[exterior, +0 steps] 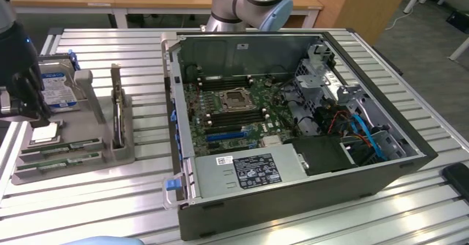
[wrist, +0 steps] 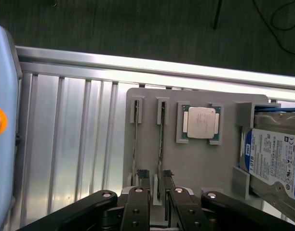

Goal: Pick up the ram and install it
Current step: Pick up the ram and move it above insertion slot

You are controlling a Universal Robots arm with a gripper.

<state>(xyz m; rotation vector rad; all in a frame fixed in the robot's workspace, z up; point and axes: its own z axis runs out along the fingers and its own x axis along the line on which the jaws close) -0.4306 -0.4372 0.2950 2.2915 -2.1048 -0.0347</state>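
Two rams, thin green sticks, stand on edge in slots of the grey tray. In the wrist view they are ram and ram. My gripper hovers over them, open, with its black fingertips on either side of the second stick's near end and not touching it. In the exterior view the gripper hangs over the tray's far left end, and the two rams lie below it.
On the tray also sit a square silver processor and a hard drive with a blue-white label. An open computer case stands to the exterior view's right, with the motherboard exposed. The table is slatted aluminium.
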